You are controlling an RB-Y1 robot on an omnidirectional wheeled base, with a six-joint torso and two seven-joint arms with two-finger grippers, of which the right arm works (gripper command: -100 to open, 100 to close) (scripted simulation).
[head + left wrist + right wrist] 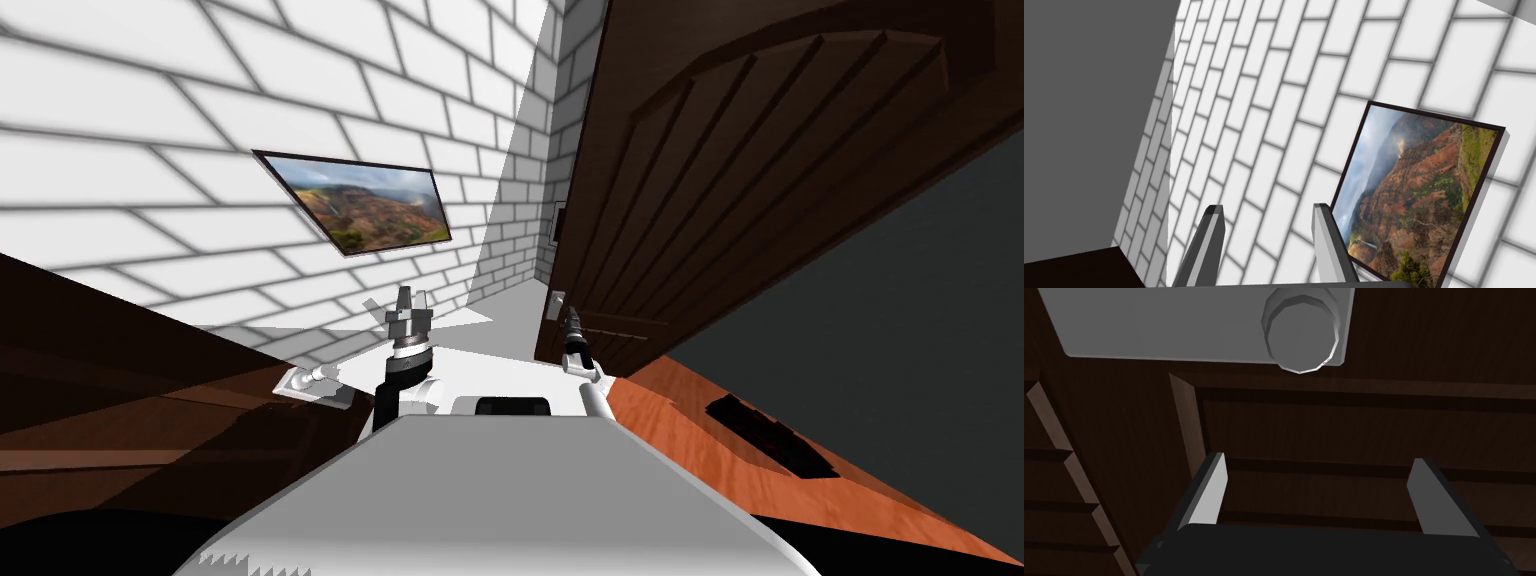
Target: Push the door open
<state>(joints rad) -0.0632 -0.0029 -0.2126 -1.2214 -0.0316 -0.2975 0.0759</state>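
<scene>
My right gripper (573,318) is at the latch side of the dark panelled door (750,180), fingers spread wide with nothing between them. In the wrist view the fingertips (1210,490) face a flat door panel just beside the round grey knob (1301,335) and its grey backplate (1174,323). I can't tell whether they're touching the wood or just off it. The placement makes sense to me: the latch edge is farthest from the hinges, so it gives the best leverage. A push needs no grasp, so the fingers stay apart as two contact points. Aiming at the panel rather than the knob avoids slipping off a round surface. My left gripper (411,297) is raised in front of my chest, away from the door, with its fingers apart and empty, probably parked clear of the swing. I judge this as the approach or first-contact stage. Next is a straight push. The risk is the tips skating along the panel ridges or snagging the knob.
</scene>
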